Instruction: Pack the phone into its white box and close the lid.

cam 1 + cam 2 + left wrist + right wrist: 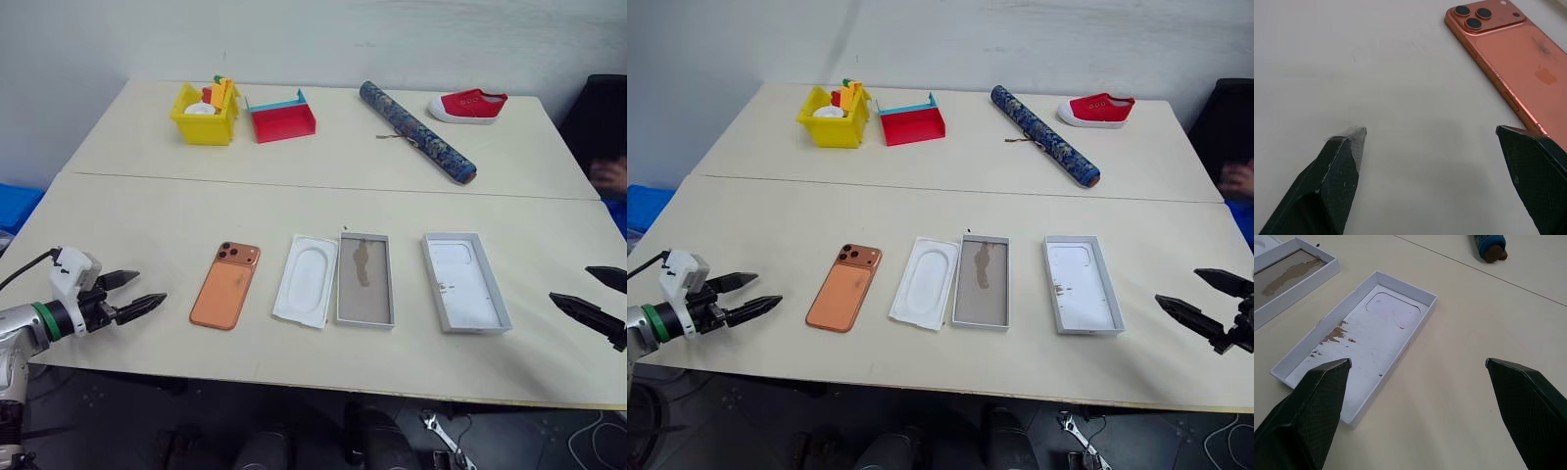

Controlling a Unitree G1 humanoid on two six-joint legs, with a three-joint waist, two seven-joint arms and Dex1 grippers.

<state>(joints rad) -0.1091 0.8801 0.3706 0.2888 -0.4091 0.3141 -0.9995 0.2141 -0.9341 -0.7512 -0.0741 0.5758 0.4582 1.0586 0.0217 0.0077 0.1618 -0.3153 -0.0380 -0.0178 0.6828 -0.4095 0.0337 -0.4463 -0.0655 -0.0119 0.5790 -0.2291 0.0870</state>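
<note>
The orange phone [225,284] lies camera side up on the near table; its lenses [1475,17] show close in the left wrist view. To its right lies a thin white insert [306,279], then the white box [365,278] with its grey-brown floor, then the lid [466,281], white inside and open side up. My left gripper [135,294] hovers open just left of the phone, empty. My right gripper [593,294] stands open at the table's right edge, right of the lid [1359,342], holding nothing.
On the far table stand a yellow bin [206,113] of toys, a red tray [282,119], a dark patterned roll [416,131] and a red shoe [467,105]. A person's hand [610,174] shows at the right edge. A seam [323,186] joins the two tables.
</note>
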